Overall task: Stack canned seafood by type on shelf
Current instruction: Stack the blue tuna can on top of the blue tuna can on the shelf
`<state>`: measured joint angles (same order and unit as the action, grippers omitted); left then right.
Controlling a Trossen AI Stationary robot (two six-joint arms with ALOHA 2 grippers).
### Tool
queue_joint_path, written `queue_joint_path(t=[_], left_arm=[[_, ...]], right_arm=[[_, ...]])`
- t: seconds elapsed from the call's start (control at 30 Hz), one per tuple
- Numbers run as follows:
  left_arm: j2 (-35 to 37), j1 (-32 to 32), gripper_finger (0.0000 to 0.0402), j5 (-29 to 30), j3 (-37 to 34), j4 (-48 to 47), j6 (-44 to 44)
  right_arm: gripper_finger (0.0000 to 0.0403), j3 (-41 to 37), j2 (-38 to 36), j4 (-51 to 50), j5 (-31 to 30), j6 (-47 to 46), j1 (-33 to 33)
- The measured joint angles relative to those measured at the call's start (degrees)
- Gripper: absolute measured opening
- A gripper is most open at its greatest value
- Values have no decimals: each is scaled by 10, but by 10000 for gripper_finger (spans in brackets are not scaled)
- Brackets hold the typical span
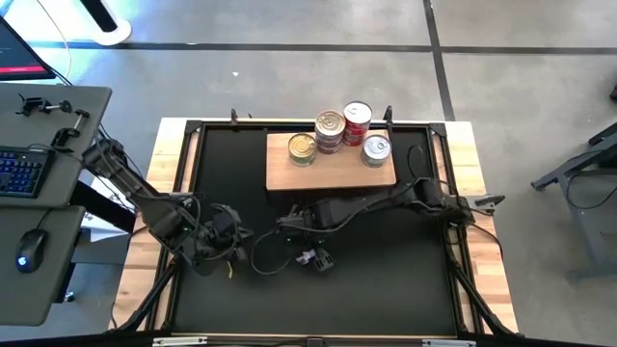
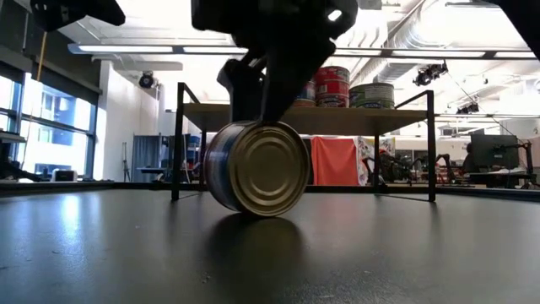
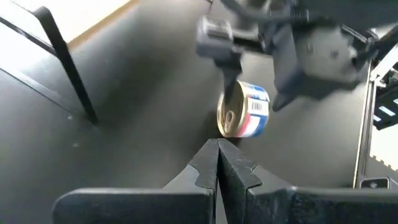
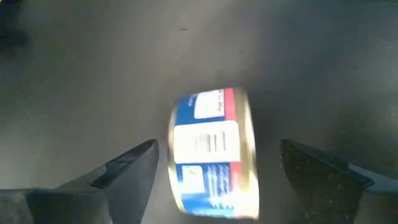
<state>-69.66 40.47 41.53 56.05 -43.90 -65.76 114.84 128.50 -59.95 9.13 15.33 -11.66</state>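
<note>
The right gripper (image 4: 214, 171) stood over the black mat (image 1: 386, 280) in front of the shelf (image 1: 333, 173), its fingers (image 4: 127, 171) spread wide and clear of a blue-labelled can (image 4: 211, 152) between them; nothing was held. That can (image 2: 256, 167) rested on its edge on the mat, gold lid facing outward. The left gripper (image 3: 217, 163) was held well above the mat nearby, fingers pressed together and empty. On the shelf were four groups of cans: a gold-lidded one (image 1: 302, 147), a taller stack (image 1: 330, 130), a red stack (image 1: 358, 122) and a silver-lidded one (image 1: 376, 149).
</note>
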Motion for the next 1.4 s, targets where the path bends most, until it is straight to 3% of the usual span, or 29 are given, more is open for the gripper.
queue_joint_path(t=[0.3,0.57,0.63,0.83,1.2,1.4], left_arm=[[46,0,0,64,0,-33,30],[79,-10,0,123,0,-50,52],[89,-14,0,135,0,-49,60],[132,-28,0,158,0,-48,108],[161,-71,0,177,0,-48,165],[153,-83,0,165,0,-46,163]], right_arm=[[311,-45,3,18,-46,-39,-3],[196,-70,3,25,-50,-75,-5],[165,-57,3,12,-50,-78,-6],[165,19,-32,-71,-55,-52,-5],[166,202,-97,-185,-326,-31,41],[167,174,-160,-212,-468,-32,100]])
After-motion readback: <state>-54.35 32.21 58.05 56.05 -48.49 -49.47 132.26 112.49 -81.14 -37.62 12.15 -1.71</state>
